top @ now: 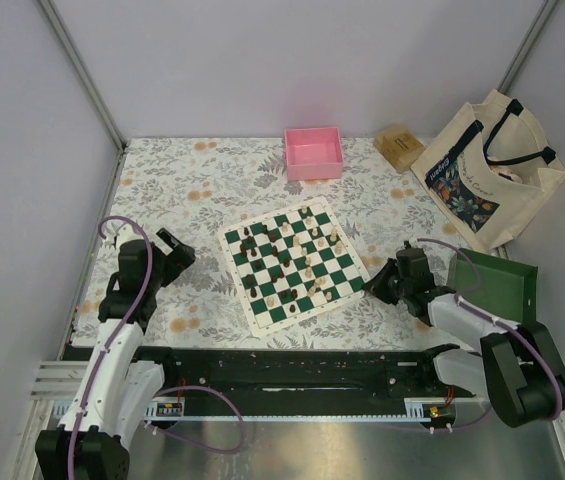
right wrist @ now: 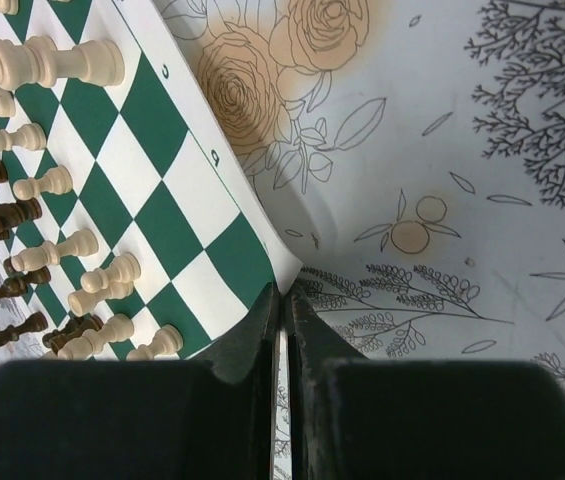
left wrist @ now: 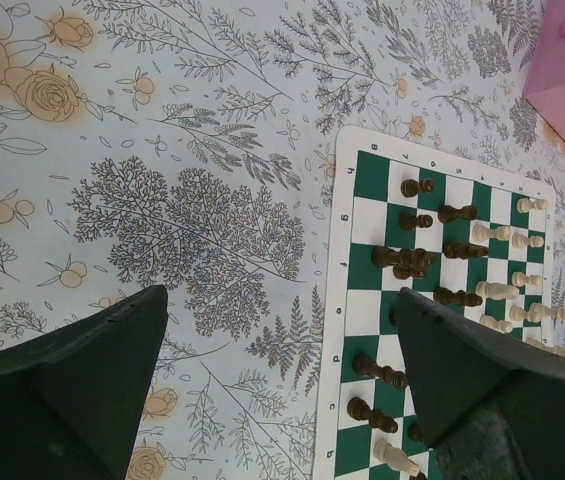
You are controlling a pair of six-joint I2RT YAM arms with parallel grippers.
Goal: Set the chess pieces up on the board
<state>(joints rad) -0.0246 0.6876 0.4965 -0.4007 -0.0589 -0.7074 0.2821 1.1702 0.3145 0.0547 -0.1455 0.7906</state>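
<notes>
The left arm (top: 110, 345) rises from its base, bends at the elbow and reaches forward, with its wrist turned toward the right. The left gripper (top: 180, 250) is held above the surface with its jaws spread wide apart. The right arm (top: 467, 320) lies low, stretched leftward from its base. The right gripper (top: 374, 285) points down and left, its two fingers (right wrist: 257, 335) pressed tightly together.
</notes>
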